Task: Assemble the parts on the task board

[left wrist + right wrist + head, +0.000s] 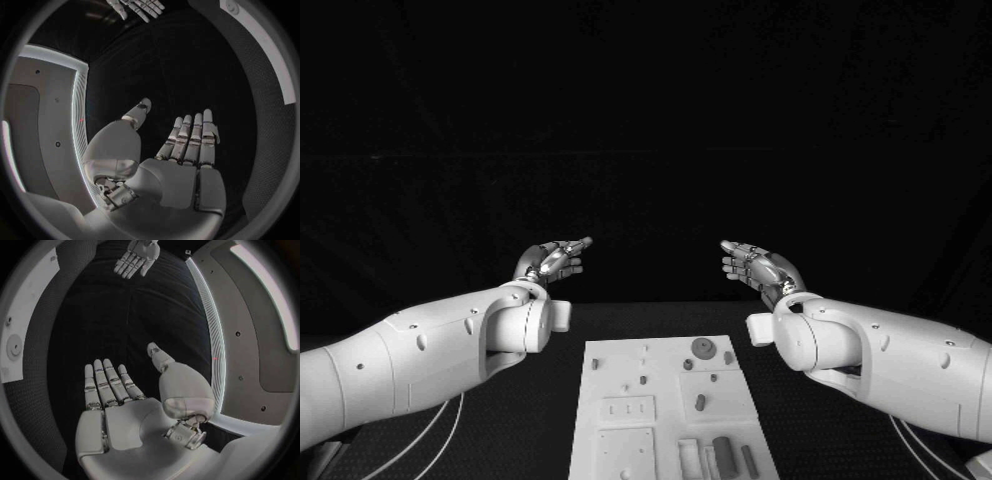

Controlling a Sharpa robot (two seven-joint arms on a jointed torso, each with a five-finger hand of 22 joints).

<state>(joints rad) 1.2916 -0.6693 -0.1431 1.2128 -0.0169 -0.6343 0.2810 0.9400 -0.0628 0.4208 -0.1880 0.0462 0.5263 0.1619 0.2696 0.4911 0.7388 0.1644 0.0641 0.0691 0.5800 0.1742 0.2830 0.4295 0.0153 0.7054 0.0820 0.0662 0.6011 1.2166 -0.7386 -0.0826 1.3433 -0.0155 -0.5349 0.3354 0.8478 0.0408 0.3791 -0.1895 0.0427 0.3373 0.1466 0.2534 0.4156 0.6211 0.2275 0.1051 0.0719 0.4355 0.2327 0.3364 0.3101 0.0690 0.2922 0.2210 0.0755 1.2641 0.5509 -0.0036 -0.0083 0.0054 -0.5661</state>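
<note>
Hovering empty: left hand (554, 262), right hand (759, 267); no writing legible.

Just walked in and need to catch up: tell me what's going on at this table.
Nothing is being handled right now. The robot's left hand and right hand are both raised above the far part of the black table, palms facing each other, fingers apart and holding nothing. The white board lies between the arms nearer the robot, with small parts lying on it, untouched. Assembly does not look started yet.
</note>
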